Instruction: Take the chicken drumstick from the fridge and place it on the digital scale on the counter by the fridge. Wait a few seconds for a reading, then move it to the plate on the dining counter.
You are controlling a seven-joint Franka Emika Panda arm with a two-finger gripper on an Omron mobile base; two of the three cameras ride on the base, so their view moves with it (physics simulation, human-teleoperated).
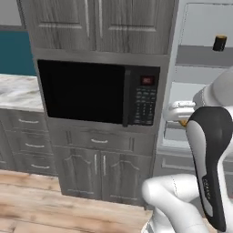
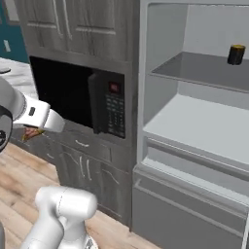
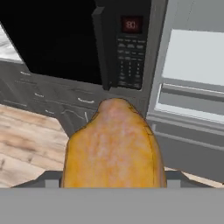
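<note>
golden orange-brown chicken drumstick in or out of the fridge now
Out. The golden orange-brown chicken drumstick sits in the claw, before the black microwave; the light-grey fridge stands aside.

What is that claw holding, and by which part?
The drumstick, apparently gripped near its wide end; the narrower end points away toward the microwave. The fingers themselves are hidden behind it.

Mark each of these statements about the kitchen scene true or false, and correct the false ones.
1. The gripper holds the chicken drumstick. True.
2. The drumstick lies on a fridge shelf. False: it is in the gripper, outside the fridge.
3. A black jar stands on the upper fridge shelf. True.
4. The microwave door hangs open. False: it is shut.
5. The microwave display is lit red. True.
</note>
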